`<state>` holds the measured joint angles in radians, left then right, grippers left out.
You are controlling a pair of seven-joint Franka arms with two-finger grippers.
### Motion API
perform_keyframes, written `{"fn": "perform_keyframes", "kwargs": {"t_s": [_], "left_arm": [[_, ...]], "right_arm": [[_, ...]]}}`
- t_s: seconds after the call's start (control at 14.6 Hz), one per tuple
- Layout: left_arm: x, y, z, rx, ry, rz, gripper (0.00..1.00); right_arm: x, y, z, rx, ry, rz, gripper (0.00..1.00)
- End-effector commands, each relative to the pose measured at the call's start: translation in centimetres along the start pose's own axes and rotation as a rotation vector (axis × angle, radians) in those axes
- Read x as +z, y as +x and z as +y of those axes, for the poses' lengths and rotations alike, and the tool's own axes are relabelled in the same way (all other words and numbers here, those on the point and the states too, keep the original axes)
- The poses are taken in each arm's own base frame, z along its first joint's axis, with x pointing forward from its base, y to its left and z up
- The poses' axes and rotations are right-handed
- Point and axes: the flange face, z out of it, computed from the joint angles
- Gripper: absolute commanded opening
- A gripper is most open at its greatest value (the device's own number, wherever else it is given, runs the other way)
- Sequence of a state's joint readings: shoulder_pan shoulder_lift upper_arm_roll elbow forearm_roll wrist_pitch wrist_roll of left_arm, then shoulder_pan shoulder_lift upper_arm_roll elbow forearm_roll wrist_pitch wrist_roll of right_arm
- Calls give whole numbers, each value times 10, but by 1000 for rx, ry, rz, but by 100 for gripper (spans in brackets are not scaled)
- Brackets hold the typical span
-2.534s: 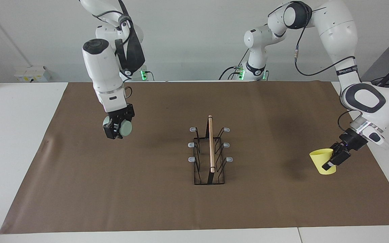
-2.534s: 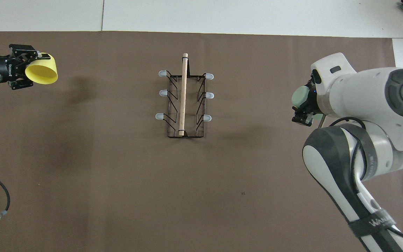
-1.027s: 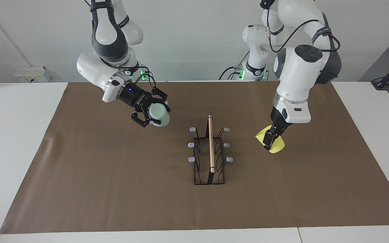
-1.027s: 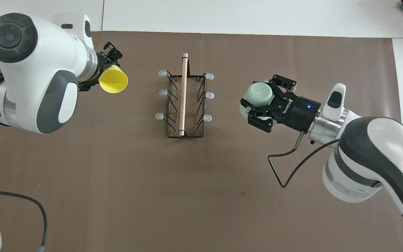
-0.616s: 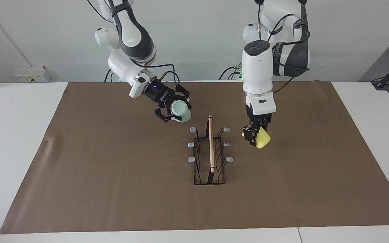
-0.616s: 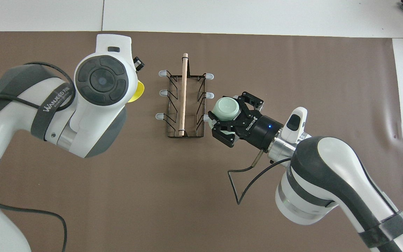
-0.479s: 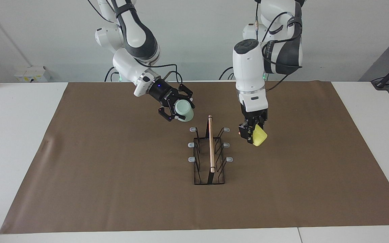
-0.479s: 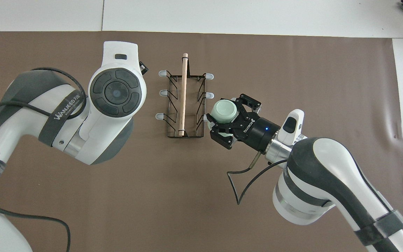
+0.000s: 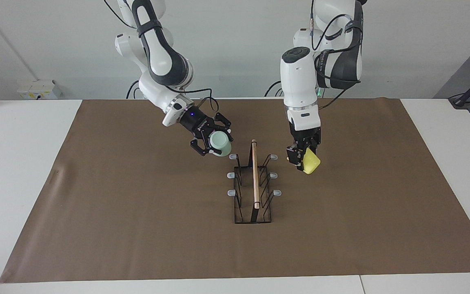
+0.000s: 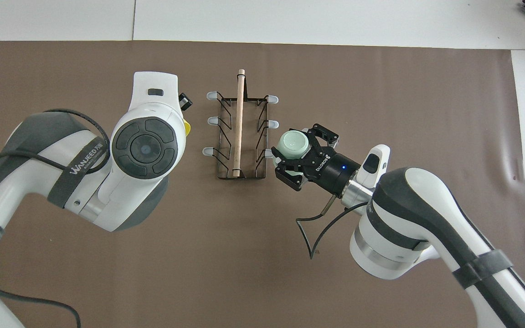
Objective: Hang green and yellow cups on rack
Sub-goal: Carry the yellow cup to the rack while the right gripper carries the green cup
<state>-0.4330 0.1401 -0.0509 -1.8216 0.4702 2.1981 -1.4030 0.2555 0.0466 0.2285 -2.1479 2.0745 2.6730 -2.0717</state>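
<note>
Notice each gripper pinches its cup beside the rack [image 9: 253, 183]: right gripper [image 9: 213, 143] the green cup [image 9: 220, 142], left gripper [image 9: 302, 157] the yellow cup [image 9: 311, 163], poised for the prongs.

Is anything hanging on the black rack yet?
No. The rack carries nothing: all six grey-tipped prongs show bare. The green cup is up in the right gripper beside it, and the yellow cup in the left gripper.
</note>
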Motion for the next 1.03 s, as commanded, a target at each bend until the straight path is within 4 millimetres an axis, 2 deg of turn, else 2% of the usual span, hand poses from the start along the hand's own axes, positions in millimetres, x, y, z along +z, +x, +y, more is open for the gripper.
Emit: {"fn": "perform_keyframes", "kwargs": {"t_s": [0.0,0.21,0.27,0.34,0.62,0.82,0.96], "left_arm": [[-8,-8,-11,18,-11,47,0],[-5,-33,-20,32,-47,127,0],[-4,-37,-23,27,-57,154,0],[-4,-43,-23,31,-63,165,0],[-12,-57,-13,44,-117,169,0],[-15,-72,-10,60,-128,164,0],[-11,-78,-15,89,-135,174,0]], "right_arm": [[6,5,2,8,-7,31,0],[16,-5,6,7,-9,27,0],[21,-7,0,21,-3,35,0],[26,-7,-8,35,2,41,0],[27,-5,-9,41,1,47,0],[35,-21,-8,37,-15,55,0],[41,-31,-12,30,-17,54,0]]}}
